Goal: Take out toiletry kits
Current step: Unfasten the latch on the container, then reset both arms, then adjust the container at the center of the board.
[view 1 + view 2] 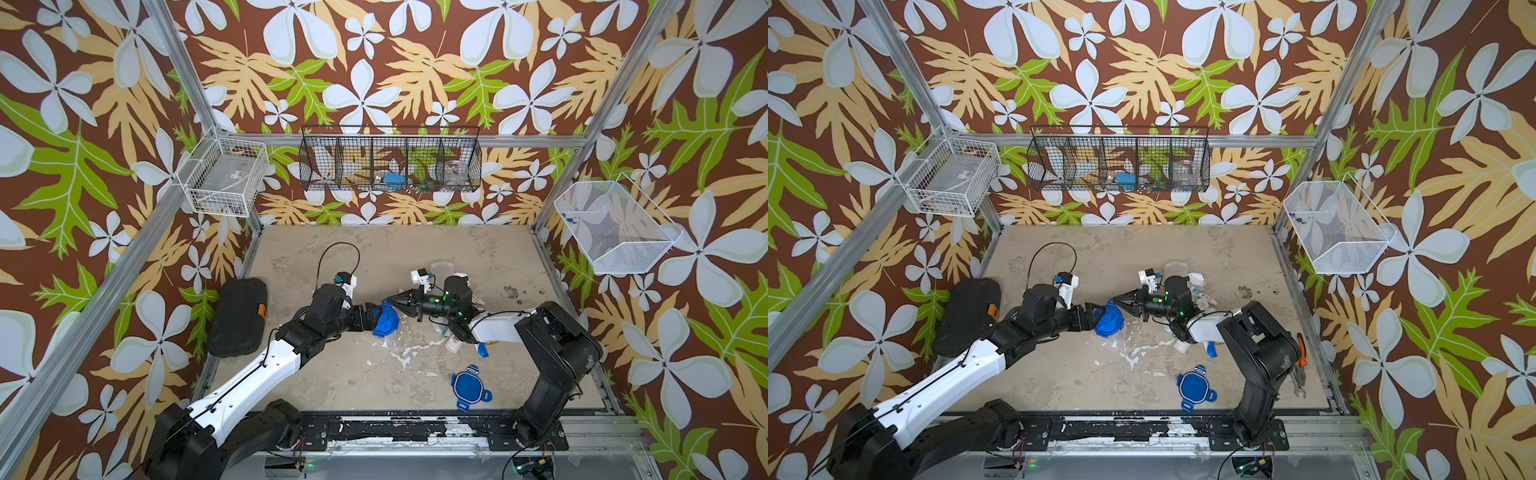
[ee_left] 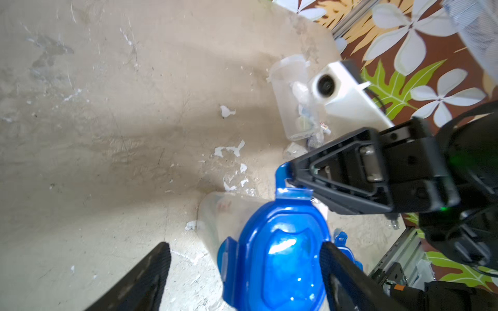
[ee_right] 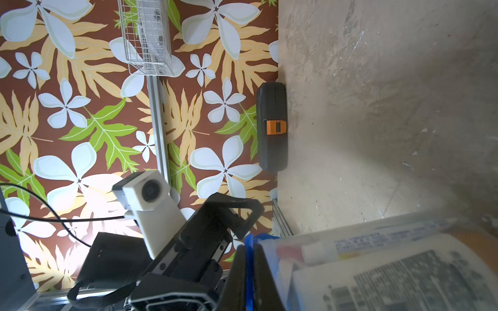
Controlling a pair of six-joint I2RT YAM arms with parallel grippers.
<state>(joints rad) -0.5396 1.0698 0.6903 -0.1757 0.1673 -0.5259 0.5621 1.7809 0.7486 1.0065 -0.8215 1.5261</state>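
Left pincer (image 2: 244,246): jaws apart, astride the blue lid (image 2: 280,258), gripping nothing.
Right pincer (image 2: 292,180): clamped on the lid tab (image 2: 281,172).
Toiletry kit (image 3: 390,277): inside the jar (image 2: 221,215), just beyond the right pincer's tips.
Risk: a tab pull may drag the unheld jar.

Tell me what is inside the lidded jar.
The jar is clear: the right wrist view shows a small white tube and a white printed item inside. The blue lid hides everything from above.
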